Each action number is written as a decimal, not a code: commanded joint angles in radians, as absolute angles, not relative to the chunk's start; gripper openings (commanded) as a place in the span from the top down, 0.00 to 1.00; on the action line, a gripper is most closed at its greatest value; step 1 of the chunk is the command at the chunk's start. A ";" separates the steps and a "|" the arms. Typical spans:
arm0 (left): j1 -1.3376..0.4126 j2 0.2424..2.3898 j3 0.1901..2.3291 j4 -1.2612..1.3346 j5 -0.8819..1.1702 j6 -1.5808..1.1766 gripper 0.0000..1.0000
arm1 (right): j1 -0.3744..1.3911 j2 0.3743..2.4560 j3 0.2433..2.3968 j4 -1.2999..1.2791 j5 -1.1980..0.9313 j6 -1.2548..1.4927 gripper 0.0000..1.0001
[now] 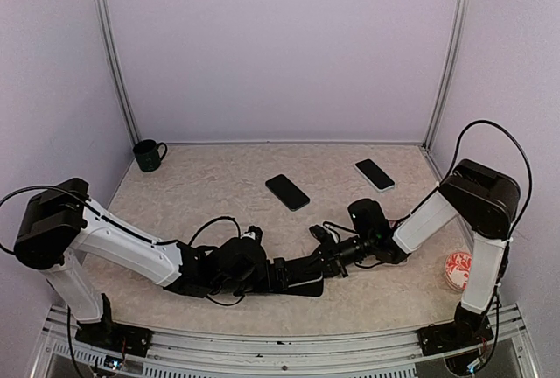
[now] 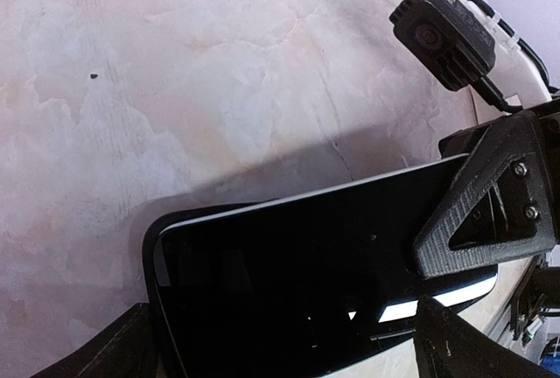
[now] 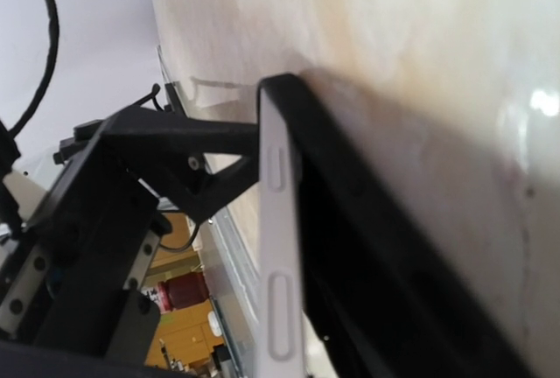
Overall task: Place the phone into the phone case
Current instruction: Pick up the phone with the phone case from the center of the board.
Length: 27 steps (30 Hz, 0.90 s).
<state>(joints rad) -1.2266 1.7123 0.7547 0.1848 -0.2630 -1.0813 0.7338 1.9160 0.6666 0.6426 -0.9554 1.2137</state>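
Observation:
A black phone [image 2: 306, 264] with a silver side [image 3: 278, 264] lies tilted in a black phone case [image 2: 150, 238], its buttoned side standing proud of the case rim [image 3: 350, 247]. Both rest near the table's front middle [image 1: 306, 288]. My left gripper [image 2: 284, 343] is open, its fingers wide on either side of phone and case; one finger [image 3: 192, 161] touches the phone's silver side. My right gripper [image 1: 324, 264] is shut, and its textured black fingers [image 2: 486, 212] grip the phone's right end.
Two other dark phones lie flat further back, one in the middle [image 1: 287, 192] and one to the right [image 1: 374, 174]. A dark green mug [image 1: 149, 155] stands in the back left corner. A red-and-white dish [image 1: 457, 269] sits by the right arm.

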 commanded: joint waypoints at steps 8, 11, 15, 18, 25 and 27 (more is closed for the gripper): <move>-1.244 1.725 0.785 0.187 -0.185 -1.063 0.01 | 0.809 2.018 0.657 0.719 -0.785 1.252 1.00; -1.244 1.723 0.790 0.189 -0.184 -1.058 0.01 | 0.824 2.053 0.678 0.734 -0.801 1.257 1.00; -1.244 1.725 0.784 0.188 -0.190 -1.061 0.01 | 0.830 2.072 0.672 0.798 -0.828 1.282 1.00; -1.243 1.711 0.771 0.188 -0.205 -1.060 0.01 | 0.827 2.049 0.664 0.809 -0.845 1.272 1.00; -1.209 1.594 0.724 0.178 -0.248 -1.020 0.01 | 0.791 1.957 0.654 0.828 -0.887 1.246 1.00; -1.200 1.542 0.713 0.164 -0.264 -1.003 0.01 | 0.775 1.936 0.650 0.834 -0.896 1.243 1.00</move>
<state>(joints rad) -1.2137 1.6520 0.7292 0.1307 -0.2741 -1.0412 0.7719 1.9896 0.6552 0.8497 -0.9192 1.2537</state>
